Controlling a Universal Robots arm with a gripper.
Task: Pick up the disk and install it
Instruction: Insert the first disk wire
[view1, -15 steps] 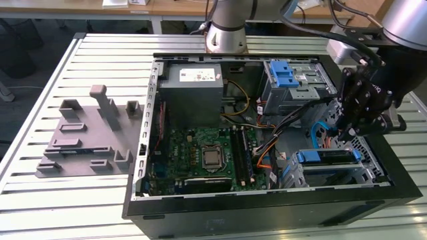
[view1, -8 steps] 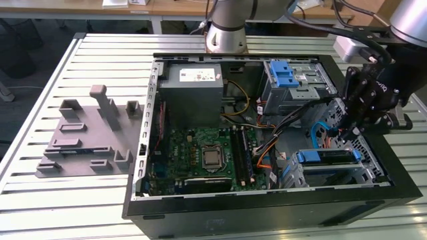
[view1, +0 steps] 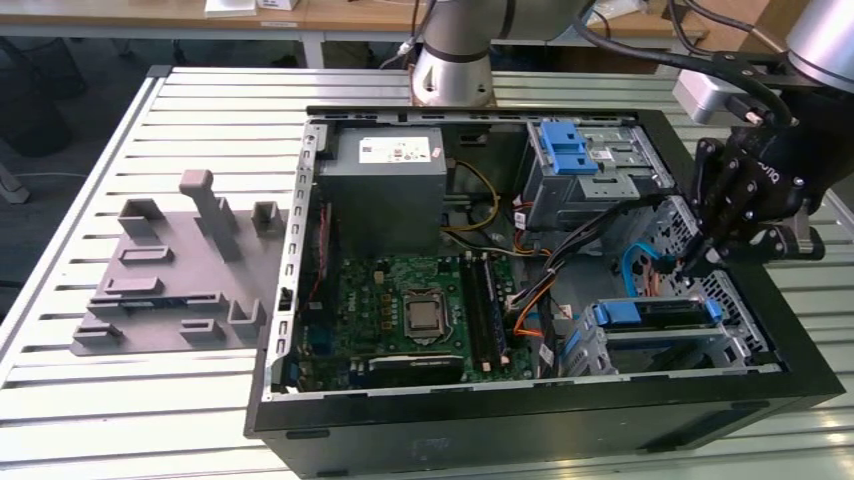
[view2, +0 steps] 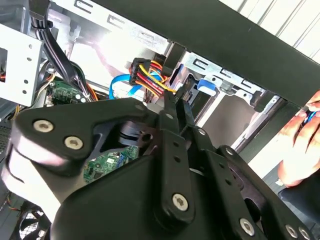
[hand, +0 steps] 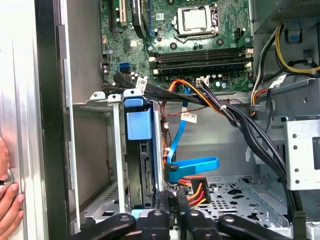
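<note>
Exterior view: pincer (view1: 691, 268) inside the computer case (view1: 534, 410), beside the disk (view1: 650, 314) seated in the lower drive bay; install step judged nearly complete.

First wrist view: fingers nearly closed, holding nothing; disk (hand: 142, 170) just ahead of the pincer (hand: 172, 200). Next move calls for confirming full seating.

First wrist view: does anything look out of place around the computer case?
Yes. A person's hand lies just outside the case wall, close to where the gripper hangs beside the disk in its bay. A hand so near a robot arm looks odd.
</note>
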